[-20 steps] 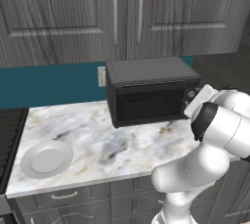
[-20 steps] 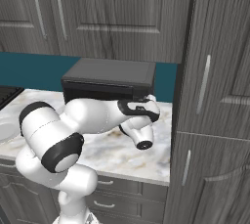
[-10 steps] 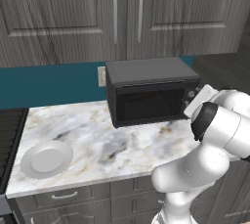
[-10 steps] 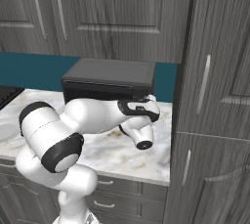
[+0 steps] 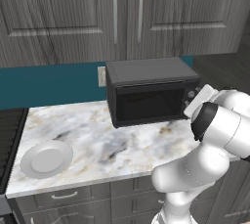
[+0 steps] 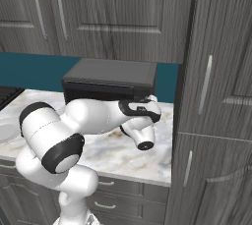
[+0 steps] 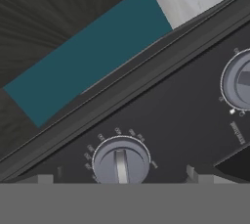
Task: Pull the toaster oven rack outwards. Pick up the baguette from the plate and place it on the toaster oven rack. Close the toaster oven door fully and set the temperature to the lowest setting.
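The dark grey toaster oven (image 5: 146, 71) stands at the back of the marble counter with its toaster oven door (image 5: 149, 104) shut, so the rack behind the dark glass is hidden. The white plate (image 5: 46, 158) lies bare at the counter's front left; the baguette is out of view. My gripper (image 7: 119, 178) is pressed close to the oven's right control panel, open, its fingertips (image 7: 45, 179) standing wide on either side of a round grey knob (image 7: 120, 162) without touching it. A second knob (image 7: 239, 83) sits further along the panel. Knobs still show beside my white hand (image 5: 199, 100) in the left base view.
A black stove (image 5: 10, 135) borders the counter (image 5: 97, 140) on the left. A wall outlet (image 5: 101, 76) sits on the teal backsplash beside the oven. A tall grey cabinet (image 6: 216, 96) closes off the right side, and upper cabinets hang above the oven.
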Robot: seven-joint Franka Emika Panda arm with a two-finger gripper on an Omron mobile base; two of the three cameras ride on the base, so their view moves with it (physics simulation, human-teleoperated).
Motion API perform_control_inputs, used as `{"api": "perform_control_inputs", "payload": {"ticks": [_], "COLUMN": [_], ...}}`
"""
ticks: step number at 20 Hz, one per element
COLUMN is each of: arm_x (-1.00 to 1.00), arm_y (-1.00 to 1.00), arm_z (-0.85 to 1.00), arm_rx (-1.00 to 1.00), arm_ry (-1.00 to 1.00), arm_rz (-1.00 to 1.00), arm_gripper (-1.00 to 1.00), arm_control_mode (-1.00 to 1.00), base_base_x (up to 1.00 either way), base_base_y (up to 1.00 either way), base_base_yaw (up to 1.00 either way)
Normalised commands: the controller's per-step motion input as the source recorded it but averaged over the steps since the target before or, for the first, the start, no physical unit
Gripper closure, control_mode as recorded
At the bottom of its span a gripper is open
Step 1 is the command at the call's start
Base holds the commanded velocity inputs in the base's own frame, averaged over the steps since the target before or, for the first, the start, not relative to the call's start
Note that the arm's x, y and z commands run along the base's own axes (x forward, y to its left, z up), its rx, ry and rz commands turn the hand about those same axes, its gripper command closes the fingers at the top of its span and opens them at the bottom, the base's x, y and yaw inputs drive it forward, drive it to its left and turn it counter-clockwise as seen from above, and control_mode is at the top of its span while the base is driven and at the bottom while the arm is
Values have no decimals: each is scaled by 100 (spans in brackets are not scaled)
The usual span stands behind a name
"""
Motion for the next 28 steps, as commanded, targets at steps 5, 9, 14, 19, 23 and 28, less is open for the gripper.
{"api": "perform_control_inputs", "payload": {"ticks": [5,9,14,19,23,28], "arm_x": [0,0,0,0,0,-3], "arm_y": [0,0,0,0,0,0], "arm_z": [0,0,0,0,0,0], "arm_rx": [0,0,0,0,-1,-11], "arm_ry": [0,0,0,0,0,0], "arm_rz": [0,0,0,0,0,0], "arm_gripper": [100,100,100,100,100,100], "arm_control_mode": [-100,-100,-100,-100,-100,-100], "base_base_x": [0,0,0,0,0,0], "base_base_y": [0,0,0,0,0,0], "base_base_yaw": [0,0,0,0,0,0]}}
